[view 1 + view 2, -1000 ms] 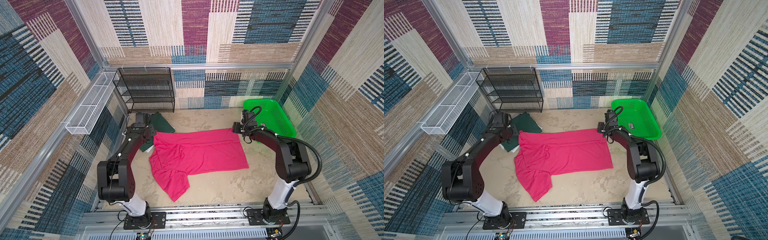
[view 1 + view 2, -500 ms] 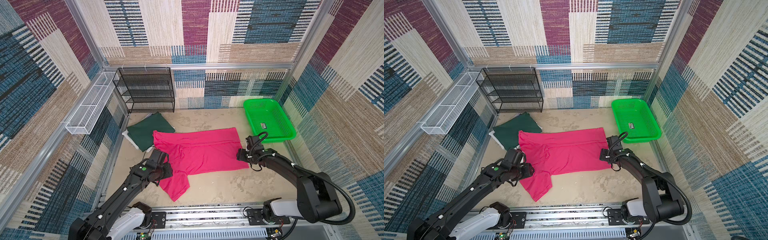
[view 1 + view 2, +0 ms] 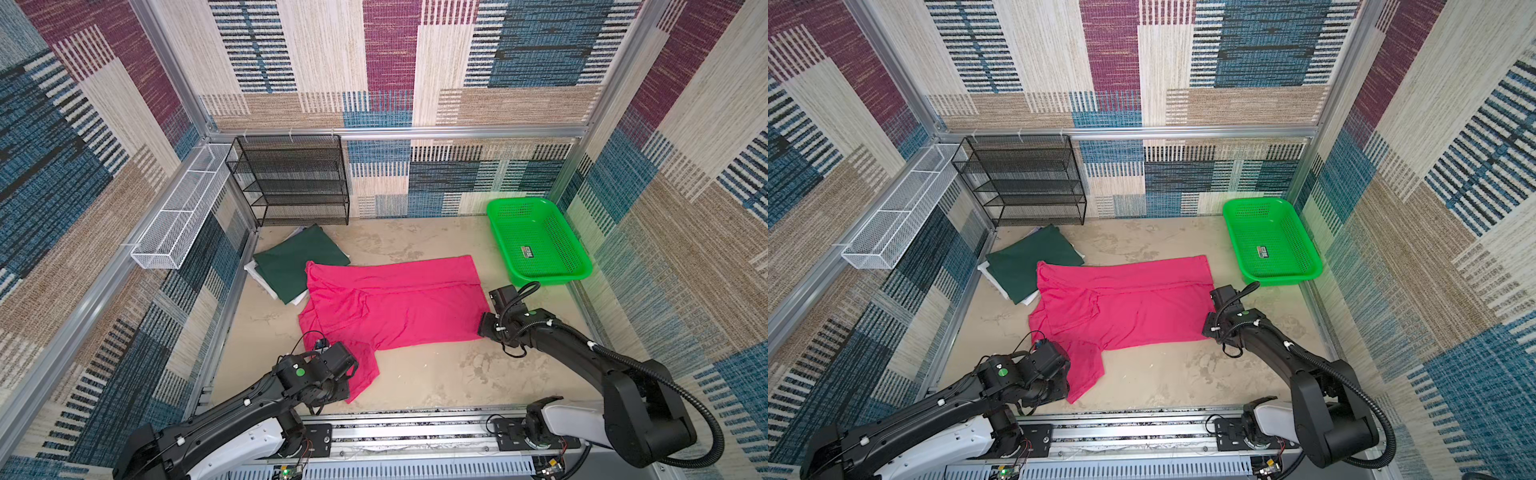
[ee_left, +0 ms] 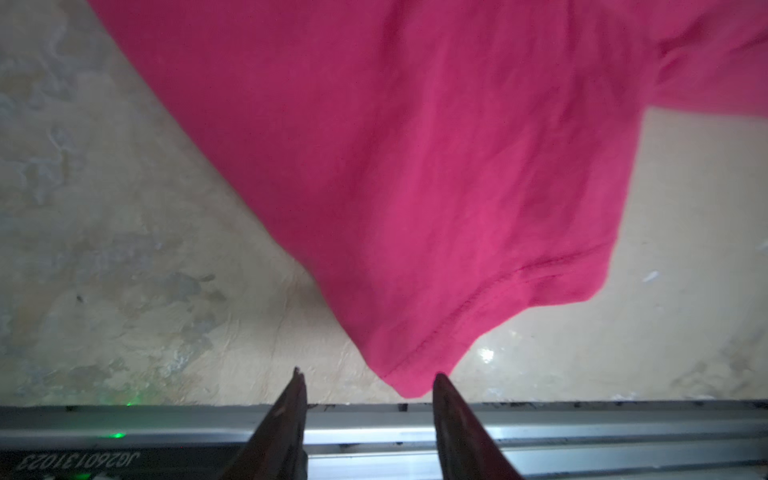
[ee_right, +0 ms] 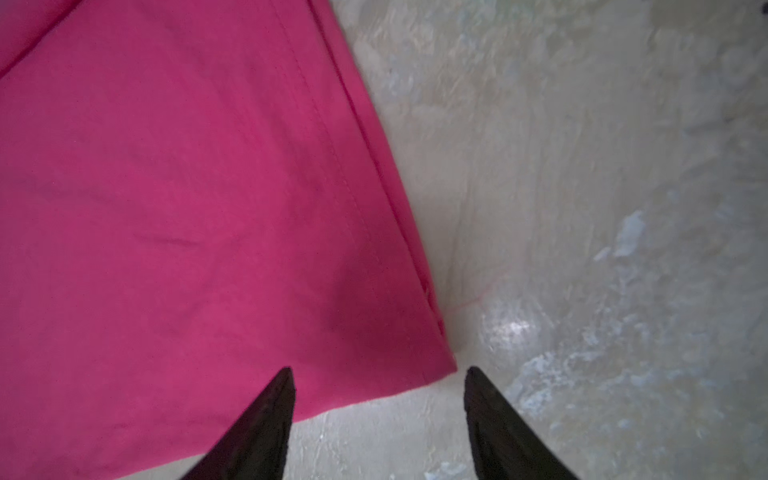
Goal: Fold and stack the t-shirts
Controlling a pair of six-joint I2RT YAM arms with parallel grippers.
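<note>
Patchwork woven walls (image 3: 390, 62), mottled beige floor (image 3: 436, 374), black mesh rack (image 3: 291, 183) at the back, white wire tray (image 3: 178, 216) alongside.

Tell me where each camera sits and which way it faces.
Both top views: high above the front rail, looking down at the pink t-shirt; left arm and right arm show.
Left wrist: behind the left gripper, facing the shirt's sleeve hem and the rail; open tips show.
Right wrist: behind the right gripper, facing the shirt's hem corner; open tips show.
Shared: all see the pink t-shirt.
</note>
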